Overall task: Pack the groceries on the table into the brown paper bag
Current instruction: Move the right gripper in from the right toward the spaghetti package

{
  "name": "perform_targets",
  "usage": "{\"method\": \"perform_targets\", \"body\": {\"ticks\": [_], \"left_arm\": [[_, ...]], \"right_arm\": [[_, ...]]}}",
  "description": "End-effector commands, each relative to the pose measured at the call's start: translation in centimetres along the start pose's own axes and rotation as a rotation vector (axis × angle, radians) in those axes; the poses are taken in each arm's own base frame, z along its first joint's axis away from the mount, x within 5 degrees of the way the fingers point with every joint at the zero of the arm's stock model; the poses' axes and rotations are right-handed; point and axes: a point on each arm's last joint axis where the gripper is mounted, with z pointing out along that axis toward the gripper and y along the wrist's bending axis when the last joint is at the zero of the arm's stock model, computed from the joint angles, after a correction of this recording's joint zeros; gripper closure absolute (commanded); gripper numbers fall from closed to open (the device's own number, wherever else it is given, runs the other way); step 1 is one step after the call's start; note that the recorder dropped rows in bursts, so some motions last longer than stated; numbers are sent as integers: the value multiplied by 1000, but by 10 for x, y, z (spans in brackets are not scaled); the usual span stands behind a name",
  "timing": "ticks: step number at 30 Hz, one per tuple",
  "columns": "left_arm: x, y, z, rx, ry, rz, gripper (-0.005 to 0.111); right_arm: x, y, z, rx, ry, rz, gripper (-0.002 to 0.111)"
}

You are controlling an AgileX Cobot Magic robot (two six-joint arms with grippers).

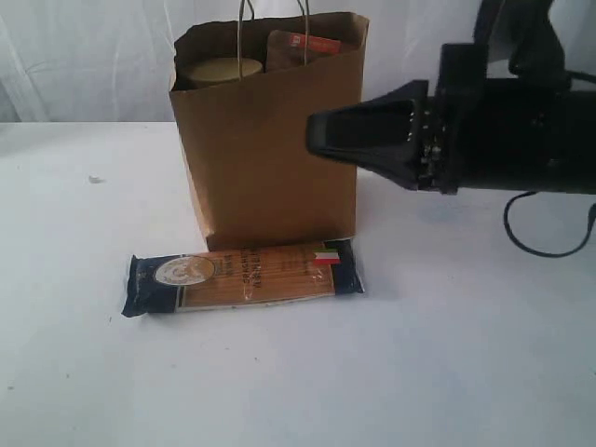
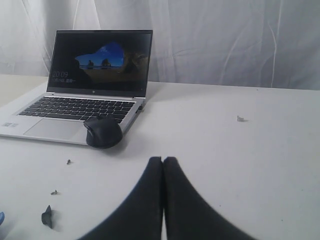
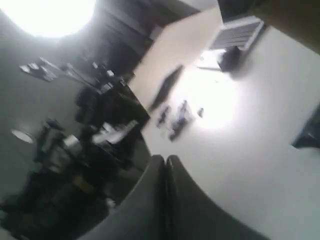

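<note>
**Spaghetti packet relative to the two grippers.** The flat blue-ended spaghetti packet (image 1: pixel 244 277), the only grocery seen outside the brown paper bag (image 1: pixel 270 168), lay on the white table (image 1: pixel 466 363) below the right gripper (image 1: pixel 315 136) and slightly ahead of its tips. Its long axis ran roughly along the line in which that claw pointed, close against the bag's foot. The right gripper hung level with the bag's upper half, jaws pressed together and empty, and seemed the nearer arm. The left gripper (image 2: pixel 163 161), its jaws nearly shut, faced a laptop (image 2: pixel 95 75) and mouse (image 2: pixel 103 132), with no grocery ahead of it. The packet was a slim slab in glossy film. The bag was creased kraft paper with thin handles, and a jar lid (image 1: pixel 222 70) and an orange-labelled pouch (image 1: pixel 303 47) showed at its mouth.
</note>
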Motion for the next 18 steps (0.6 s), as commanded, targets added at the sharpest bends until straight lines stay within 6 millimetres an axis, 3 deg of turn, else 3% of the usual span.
{"method": "perform_targets", "body": {"ticks": [1,3,6,7,9,11,14,15,18], "left_arm": [[1,0,0,8,-6,6,107],[1,0,0,8,-6,6,107],[1,0,0,8,-6,6,107],[1,0,0,8,-6,6,107],[1,0,0,8,-6,6,107],[1,0,0,8,-6,6,107],[1,0,0,8,-6,6,107],[1,0,0,8,-6,6,107],[1,0,0,8,-6,6,107]], "right_arm": [[9,-23,7,516,299,-236,108],[12,-36,-1,820,432,-340,108],[10,-40,-10,1125,496,-406,108],[8,-39,-11,1180,524,-473,108],[15,-26,5,1146,618,-584,108],[33,-17,30,1066,760,-676,108],[51,-27,76,1013,994,-725,108],[50,-28,86,1005,1020,-733,108],[50,-49,147,927,1047,-861,108]]}}
